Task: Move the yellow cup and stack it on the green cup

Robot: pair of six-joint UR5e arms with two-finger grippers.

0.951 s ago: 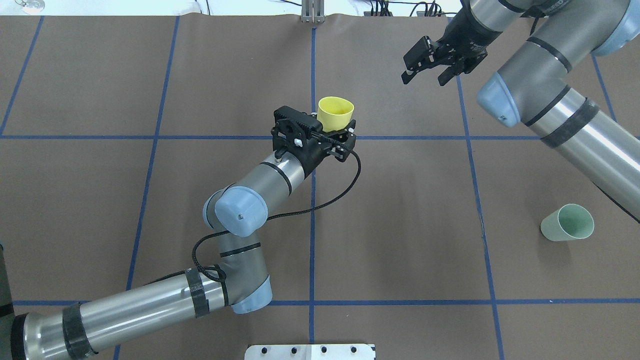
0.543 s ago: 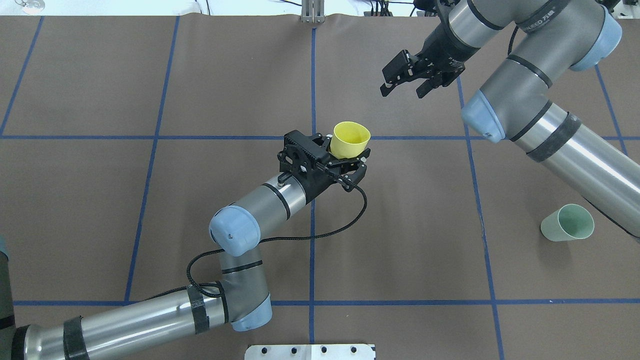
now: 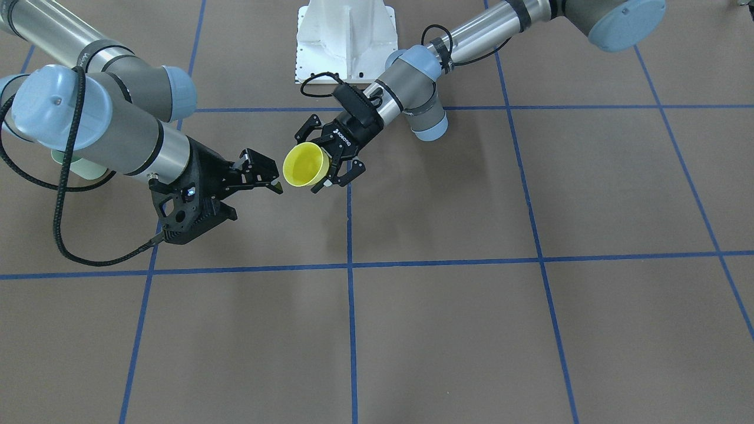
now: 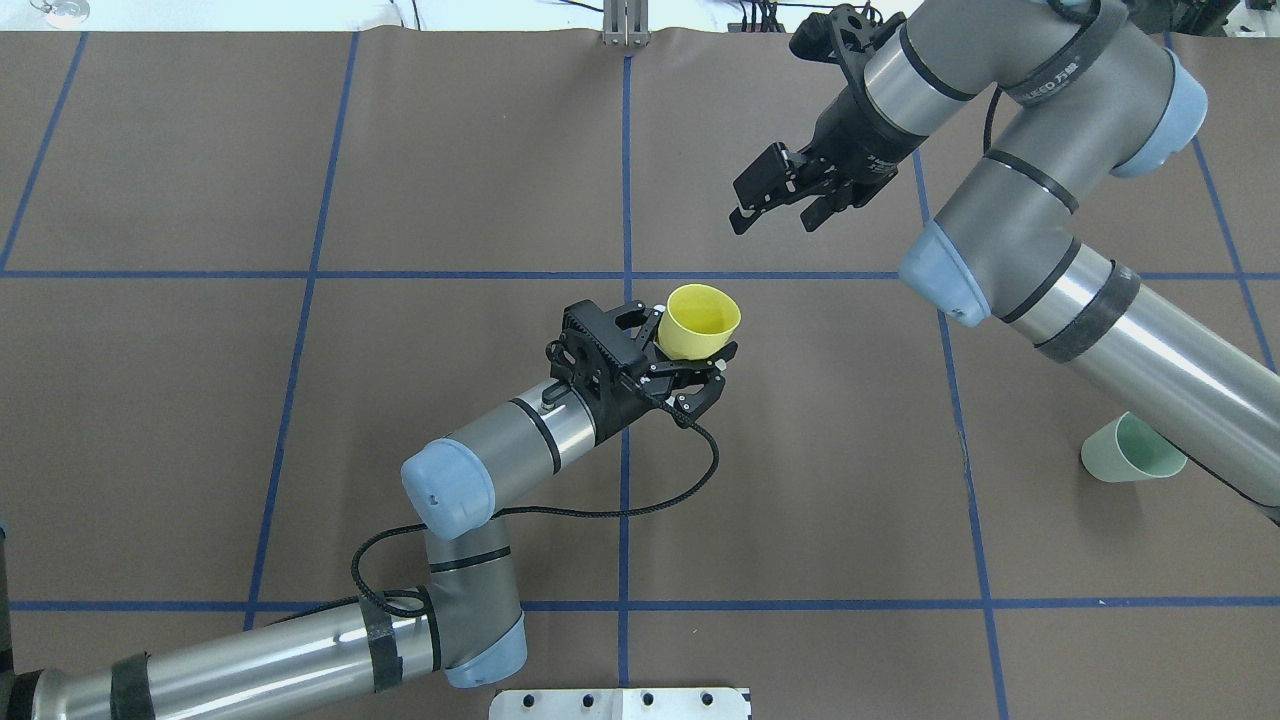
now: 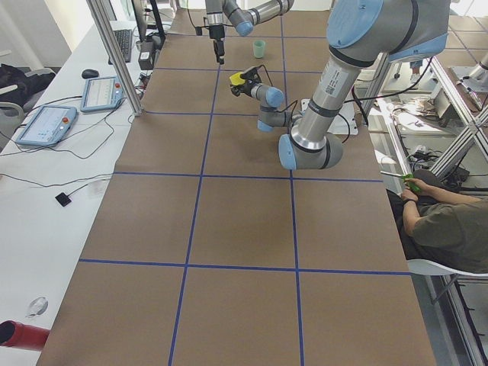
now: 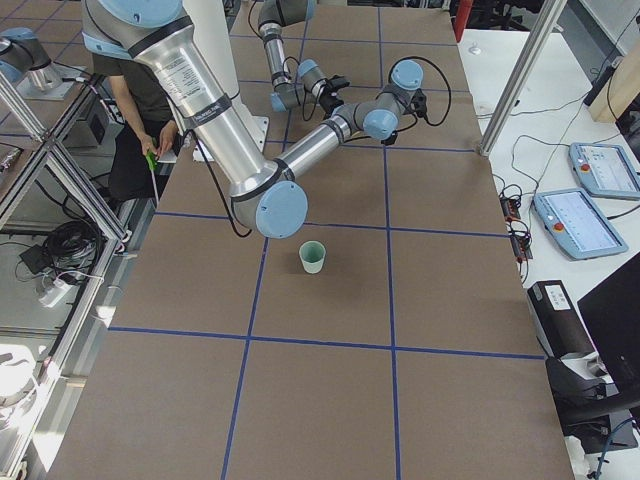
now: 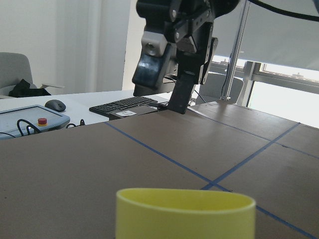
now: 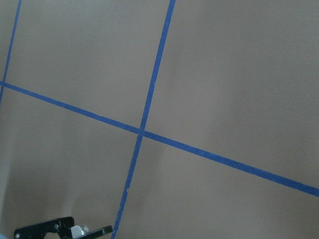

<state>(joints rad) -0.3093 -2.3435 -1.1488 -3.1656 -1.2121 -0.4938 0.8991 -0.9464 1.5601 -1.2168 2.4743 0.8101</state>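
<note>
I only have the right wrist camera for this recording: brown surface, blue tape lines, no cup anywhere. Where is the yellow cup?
Observer: The yellow cup is off the table, gripped by the left gripper near the middle of the workspace.
Operator: Is the right gripper carrying anything?
Observer: No. The right gripper is open and empty, hanging a little way from the cup without touching it.
Operator: And the green cup?
Observer: The green cup stands upright by itself on the table, on the robot's right side, away from both grippers.
</note>
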